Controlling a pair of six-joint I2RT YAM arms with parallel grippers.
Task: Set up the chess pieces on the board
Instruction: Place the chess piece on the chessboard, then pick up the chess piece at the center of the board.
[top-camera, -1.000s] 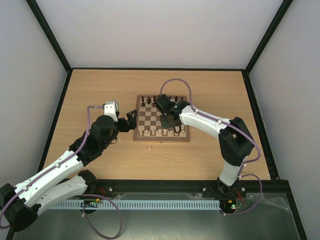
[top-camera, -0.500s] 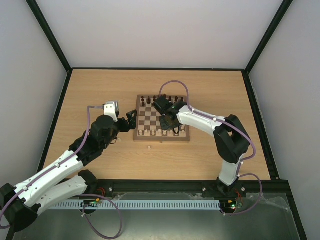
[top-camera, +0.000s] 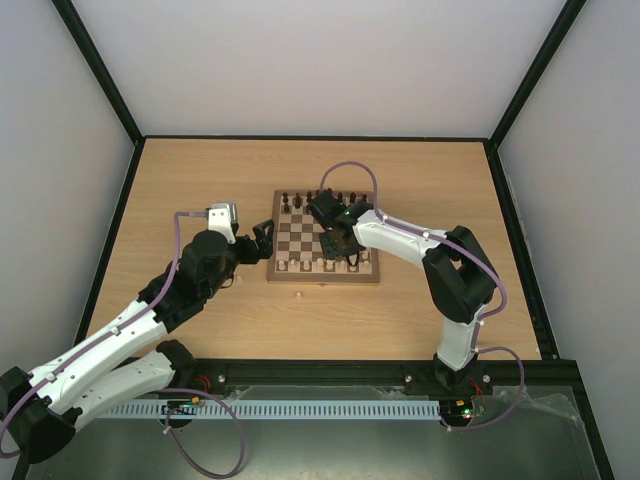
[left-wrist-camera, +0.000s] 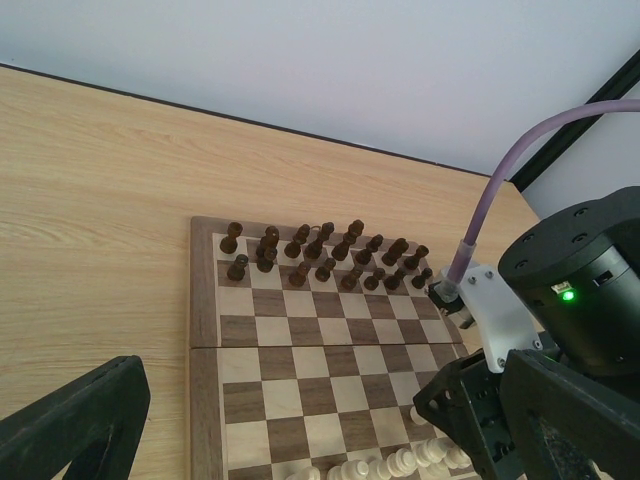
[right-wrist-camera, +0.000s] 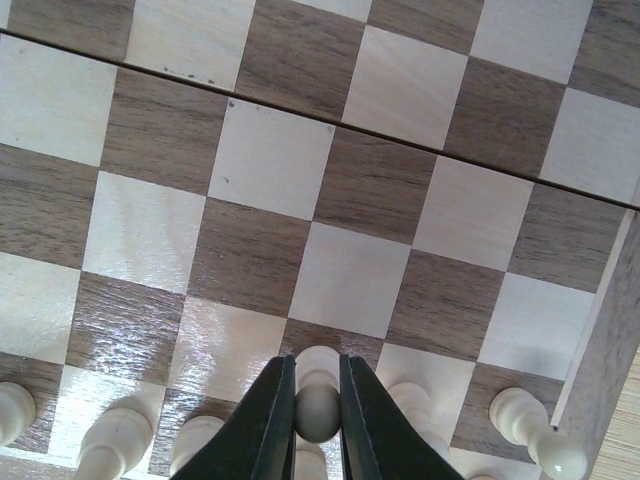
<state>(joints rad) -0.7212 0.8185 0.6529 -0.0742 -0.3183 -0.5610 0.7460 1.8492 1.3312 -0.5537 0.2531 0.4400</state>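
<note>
right claw (right-wrist-camera: 317, 365) clenched on cream piece (right-wrist-camera: 317, 415), low over near-right squares of board (top-camera: 300, 279). other chess pieces (right-wrist-camera: 110, 440) crowd near row close on both sides. left claw (top-camera: 262, 237) released, jaws wide, beside board's left edge. top view alone shows stray piece (top-camera: 298, 295) on counter (top-camera: 200, 180), near side of board. left wrist view shows dark pieces (left-wrist-camera: 320, 255) filling two far rows.

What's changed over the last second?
The right arm drew its elbow leftward, and the right gripper shifted slightly left over the board's near rows, fingers pinching a pale piece. The left gripper stayed open beside the board.
</note>
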